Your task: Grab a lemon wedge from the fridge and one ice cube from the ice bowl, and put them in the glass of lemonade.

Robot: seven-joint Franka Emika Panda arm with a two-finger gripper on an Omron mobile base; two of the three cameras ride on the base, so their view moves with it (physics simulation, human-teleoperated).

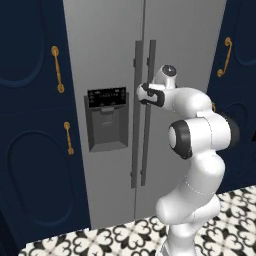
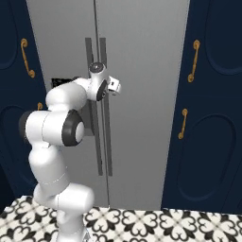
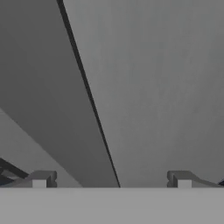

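Observation:
The fridge (image 1: 110, 50) stands straight ahead with both grey steel doors closed, also seen from the other side as the fridge (image 2: 142, 94). My gripper (image 1: 142, 94) is raised to the upper part of the two vertical bar handles (image 1: 148, 130) at the seam between the doors. The gripper (image 2: 116, 86) points at the door face. In the hand view my gripper (image 3: 111, 179) is open with nothing between its fingertips (image 3: 40, 179), close to the fridge door (image 3: 153, 87), and a darker grey band (image 3: 52, 87) runs diagonally across. The lemon wedge, ice bowl and glass of lemonade are out of view.
A dark dispenser panel (image 1: 106, 120) sits in the left fridge door. Navy cabinets (image 1: 30, 150) with gold handles (image 1: 58, 70) flank the fridge, and more navy cabinets (image 2: 212, 142) stand on the right. The floor (image 1: 125, 235) is black-and-white patterned tile.

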